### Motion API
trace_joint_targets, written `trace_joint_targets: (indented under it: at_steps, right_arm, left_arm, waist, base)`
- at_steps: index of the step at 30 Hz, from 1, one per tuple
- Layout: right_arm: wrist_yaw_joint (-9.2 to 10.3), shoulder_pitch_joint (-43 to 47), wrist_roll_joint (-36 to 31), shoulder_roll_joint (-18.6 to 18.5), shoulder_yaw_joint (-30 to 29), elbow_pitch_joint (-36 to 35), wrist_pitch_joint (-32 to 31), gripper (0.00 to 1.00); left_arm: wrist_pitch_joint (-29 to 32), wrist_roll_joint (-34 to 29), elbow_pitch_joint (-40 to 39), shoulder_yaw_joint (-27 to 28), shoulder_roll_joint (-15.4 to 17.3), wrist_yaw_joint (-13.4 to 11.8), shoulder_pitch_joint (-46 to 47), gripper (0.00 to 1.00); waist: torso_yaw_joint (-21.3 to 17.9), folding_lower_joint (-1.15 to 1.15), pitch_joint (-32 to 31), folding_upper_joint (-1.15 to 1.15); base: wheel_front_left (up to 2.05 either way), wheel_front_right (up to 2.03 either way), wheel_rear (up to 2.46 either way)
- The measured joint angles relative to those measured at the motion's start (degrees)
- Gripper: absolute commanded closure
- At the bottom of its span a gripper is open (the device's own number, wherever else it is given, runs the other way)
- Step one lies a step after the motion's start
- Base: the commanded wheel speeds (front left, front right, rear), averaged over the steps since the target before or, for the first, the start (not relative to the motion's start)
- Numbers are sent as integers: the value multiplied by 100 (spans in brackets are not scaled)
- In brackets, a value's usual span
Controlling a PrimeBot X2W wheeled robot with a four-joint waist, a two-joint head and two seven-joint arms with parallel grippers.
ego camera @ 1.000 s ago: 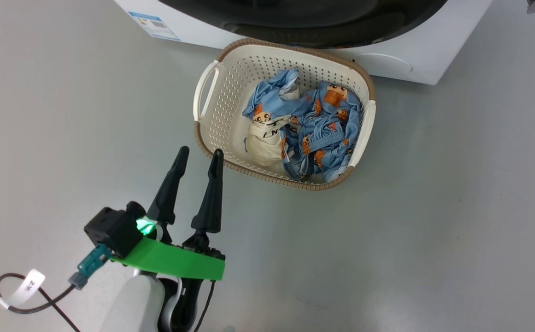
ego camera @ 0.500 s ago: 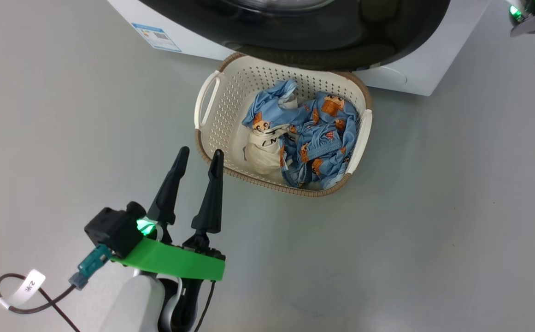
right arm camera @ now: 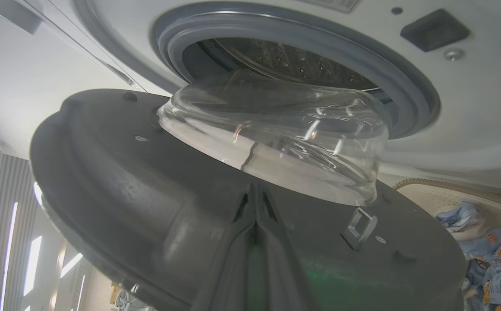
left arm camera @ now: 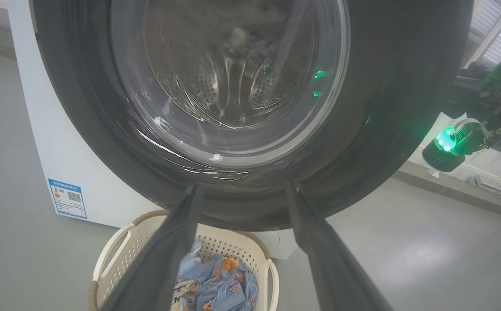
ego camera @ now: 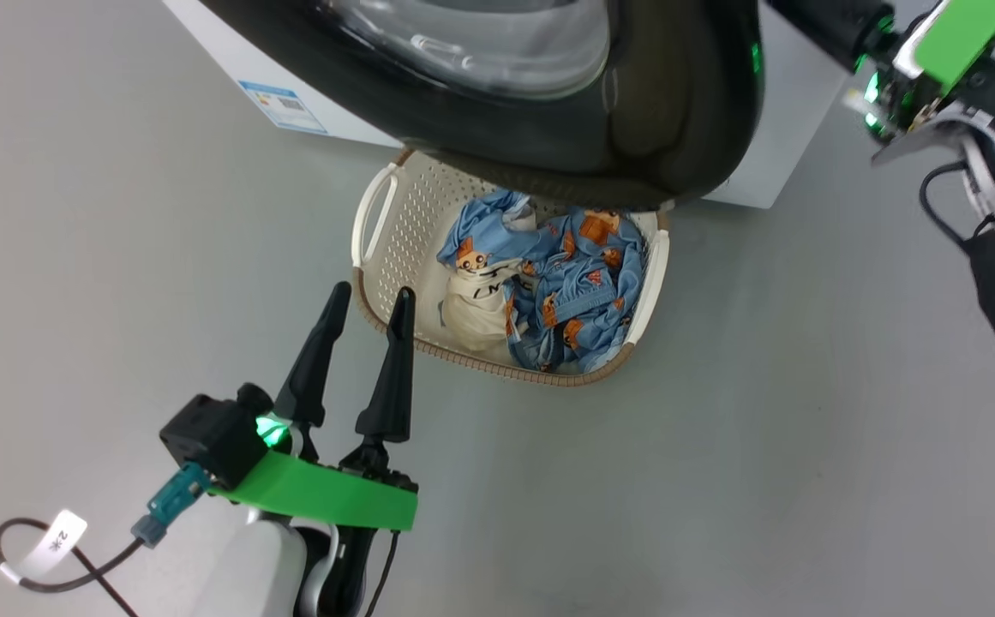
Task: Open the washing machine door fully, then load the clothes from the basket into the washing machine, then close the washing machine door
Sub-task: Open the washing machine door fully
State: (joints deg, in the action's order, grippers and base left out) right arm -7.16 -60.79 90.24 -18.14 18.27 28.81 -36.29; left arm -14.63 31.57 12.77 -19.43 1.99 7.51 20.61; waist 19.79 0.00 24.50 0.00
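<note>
Pressing closed fingers on the washing machine door, the right gripper looked set to swing it wider; the left gripper hung wide by the basket.

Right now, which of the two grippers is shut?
The right gripper: its fingers lie pressed together at the washing machine door; the left gripper stands open by the basket.

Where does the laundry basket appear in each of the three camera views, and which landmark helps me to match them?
Head view: the basket sits at centre, its far end hidden by the door.
Left wrist view: basket at the bottom, left of centre, below the door.
Right wrist view: basket at the right edge, beyond the door.
Shared landmark: the round black door.
</note>
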Motion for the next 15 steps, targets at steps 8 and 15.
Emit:
trace_joint_targets:
  at_steps: [8,15]
  right_arm:
    - [0,453,132,155,46,-127,-149,100]
    - [0,864,158,257,102,-293,-305,100]
  left_arm:
    - [0,-216,26,44,1,0,-203,0]
    - [0,-302,57,101,3,0,-368,0]
  waist:
    - [-85,0,-269,0]
    - [-96,0,-496,0]
  base:
    - [0,0,0]
    - [0,0,0]
